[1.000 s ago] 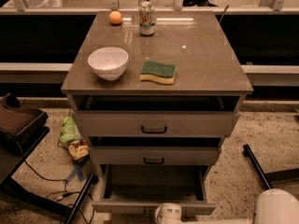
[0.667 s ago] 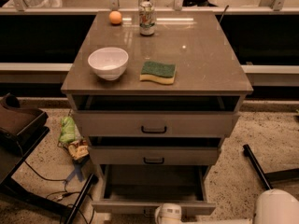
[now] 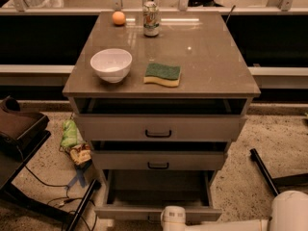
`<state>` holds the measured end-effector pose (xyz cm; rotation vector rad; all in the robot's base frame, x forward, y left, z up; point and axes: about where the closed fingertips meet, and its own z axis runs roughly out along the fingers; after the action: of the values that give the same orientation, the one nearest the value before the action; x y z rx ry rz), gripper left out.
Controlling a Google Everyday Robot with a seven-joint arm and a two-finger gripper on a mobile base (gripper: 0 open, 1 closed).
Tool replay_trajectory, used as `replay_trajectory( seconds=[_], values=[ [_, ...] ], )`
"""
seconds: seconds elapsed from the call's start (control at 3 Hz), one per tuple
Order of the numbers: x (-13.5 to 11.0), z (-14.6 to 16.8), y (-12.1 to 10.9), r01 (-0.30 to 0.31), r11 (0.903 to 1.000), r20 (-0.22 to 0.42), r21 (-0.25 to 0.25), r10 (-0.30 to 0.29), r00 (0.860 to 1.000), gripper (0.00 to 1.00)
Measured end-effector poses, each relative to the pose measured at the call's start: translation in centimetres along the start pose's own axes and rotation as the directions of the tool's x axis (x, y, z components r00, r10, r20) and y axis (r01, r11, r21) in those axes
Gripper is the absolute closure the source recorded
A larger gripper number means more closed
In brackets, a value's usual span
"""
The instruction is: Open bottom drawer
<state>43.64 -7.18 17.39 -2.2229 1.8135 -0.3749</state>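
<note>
The bottom drawer point(image 3: 159, 189) of the grey-beige cabinet is pulled far out, showing its plain grey inside. Its front panel point(image 3: 144, 212) lies at the lower edge of the view. My gripper point(image 3: 173, 219) is at the middle of that front panel, at the bottom of the picture, mostly hidden behind its white wrist. The top drawer point(image 3: 159, 127) and the middle drawer point(image 3: 159, 160) each stand slightly out, with black bar handles.
On the cabinet top point(image 3: 211, 57) are a white bowl point(image 3: 111, 64), a green and yellow sponge point(image 3: 162, 74), a drink can point(image 3: 151, 19) and an orange ball point(image 3: 119, 18). Snack bags point(image 3: 73, 141) and cables lie on the floor at left. A black bar point(image 3: 263, 171) lies at right.
</note>
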Motion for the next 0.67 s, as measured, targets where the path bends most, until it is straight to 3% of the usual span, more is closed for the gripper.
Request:
replay_trajectory(
  seconds=[0.67],
  values=[
    [2.2, -4.8, -4.2, 0.021, 0.9989, -0.107, 0.042, -0.017, 0.994, 1.00]
  ],
)
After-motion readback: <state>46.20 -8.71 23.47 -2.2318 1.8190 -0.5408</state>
